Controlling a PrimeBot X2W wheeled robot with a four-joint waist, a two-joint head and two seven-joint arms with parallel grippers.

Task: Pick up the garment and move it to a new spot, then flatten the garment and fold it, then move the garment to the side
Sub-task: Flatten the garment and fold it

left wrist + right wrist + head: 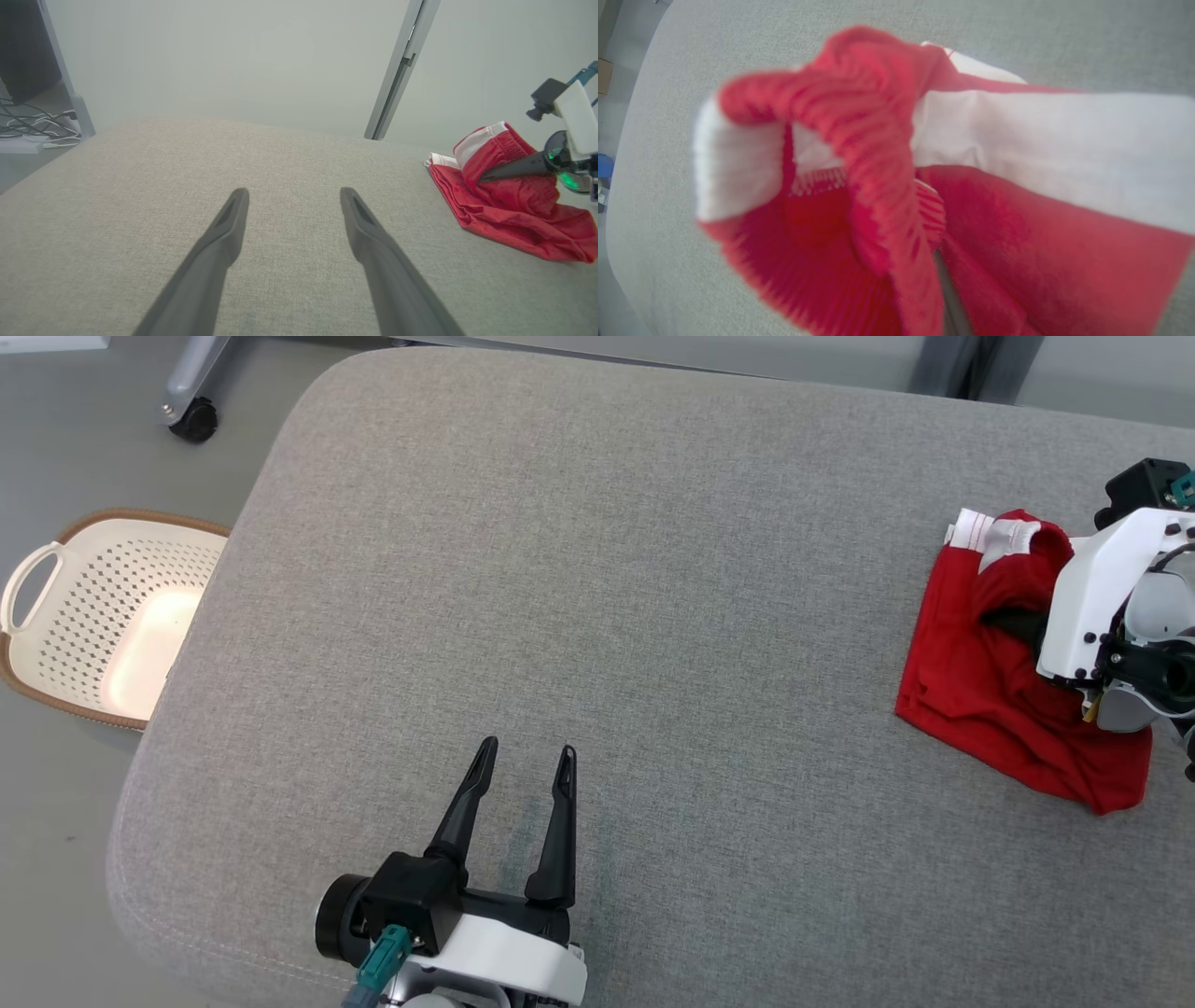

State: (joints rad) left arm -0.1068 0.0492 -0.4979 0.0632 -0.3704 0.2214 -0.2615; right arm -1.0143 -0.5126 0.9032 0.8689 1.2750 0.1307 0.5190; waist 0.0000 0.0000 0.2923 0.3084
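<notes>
The garment (980, 695) is red with a white ribbed band and lies bunched at the right edge of the grey cushioned surface (607, 569). My right gripper (1016, 619) reaches into it from the right and is shut on a fold of the garment (514, 212), with its fingertips buried in the cloth. Up close in the right wrist view, the garment (878, 163) drapes over the fingers. My left gripper (527, 749) stands open and empty near the front edge, far left of the garment. Bare surface lies between its fingers (224, 233) in the left wrist view.
A cream perforated basket (93, 616) with a brown rim sits on the floor to the left of the surface. A caster wheel (194, 422) stands at the far left, cables (32, 128) lie on the floor, and a metal post (397, 70) rises behind the surface.
</notes>
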